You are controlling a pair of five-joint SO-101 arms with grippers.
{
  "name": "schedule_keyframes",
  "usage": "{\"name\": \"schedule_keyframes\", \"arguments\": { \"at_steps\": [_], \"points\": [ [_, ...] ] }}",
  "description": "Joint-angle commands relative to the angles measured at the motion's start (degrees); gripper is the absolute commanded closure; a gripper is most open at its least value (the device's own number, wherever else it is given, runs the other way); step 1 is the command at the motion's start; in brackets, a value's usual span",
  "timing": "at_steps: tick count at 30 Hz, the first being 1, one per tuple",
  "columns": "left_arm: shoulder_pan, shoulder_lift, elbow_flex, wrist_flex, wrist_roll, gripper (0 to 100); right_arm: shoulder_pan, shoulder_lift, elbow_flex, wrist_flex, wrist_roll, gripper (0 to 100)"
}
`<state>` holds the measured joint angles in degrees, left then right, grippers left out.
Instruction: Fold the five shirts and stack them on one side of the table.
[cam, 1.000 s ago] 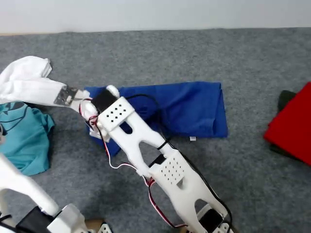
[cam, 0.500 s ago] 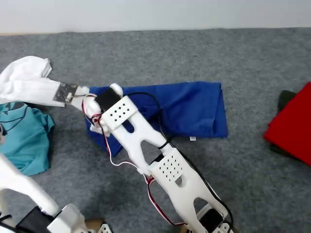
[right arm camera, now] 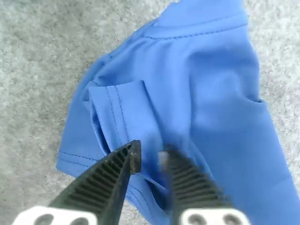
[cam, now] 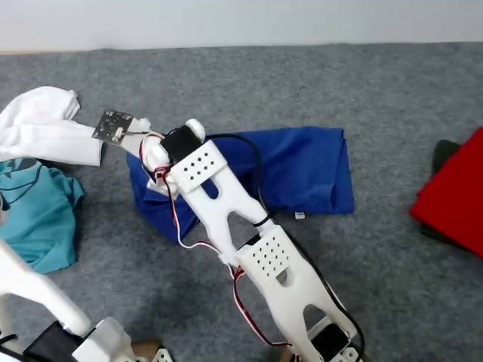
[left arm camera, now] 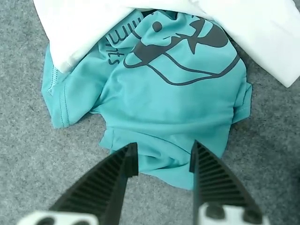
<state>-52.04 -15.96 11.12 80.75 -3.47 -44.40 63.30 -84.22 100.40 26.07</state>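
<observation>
the left end effector point(left arm camera: 161, 157), fingers parted, hangs over a teal shirt point(left arm camera: 159, 103) beneath white cloth point(left arm camera: 89, 28).

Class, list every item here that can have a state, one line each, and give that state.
blue shirt: partly folded, one end under right claw
teal shirt: crumpled, unfolded
white shirt: bunched, unfolded
red shirt: flat, at picture edge
left claw: open above teal shirt
right claw: slightly open above blue shirt

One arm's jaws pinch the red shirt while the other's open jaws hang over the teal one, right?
Not red: the right wrist view shows those jaws slightly open over the blue shirt; the red shirt lies off to one side, untouched. The other arm's open jaws do hang over the teal shirt.
</observation>
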Motion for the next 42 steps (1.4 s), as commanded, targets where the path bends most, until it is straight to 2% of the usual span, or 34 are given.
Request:
{"name": "schedule_keyframes", "arguments": {
  "at_steps": [1, 12, 22, 27, 29, 34, 42],
  "points": [
    [0.4, -2.6, -0.2, -0.7, -0.3, 82, -1.4, -1.7, -2.7, 2.2, -2.5, 79.0],
    [0.4, -2.6, -0.2, -0.7, -0.4, 82, -5.7, -2.9, 3.4, 2.3, -2.6, 79.0],
    [0.4, -2.5, -0.2, -1.1, -0.4, 82, -2.9, -3.6, 10.5, 1.1, -2.4, 79.0],
    [0.5, -2.2, -0.2, -1.1, -0.3, 82, -0.7, -3.6, 12.8, -3.0, 0.9, 79.1],
    [1.5, -2.2, -0.1, -1.0, -0.3, 82, -0.2, -3.6, 14.0, -5.0, 2.8, 82.0],
    [4.0, -2.6, 1.5, -1.0, -0.2, 82, 0.0, -4.1, 14.1, -6.0, 8.2, 99.3],
    [4.1, -2.6, 1.8, -1.1, -0.3, 82, 1.6, -5.2, 7.6, -1.7, 8.9, 98.8]
  ]
}}
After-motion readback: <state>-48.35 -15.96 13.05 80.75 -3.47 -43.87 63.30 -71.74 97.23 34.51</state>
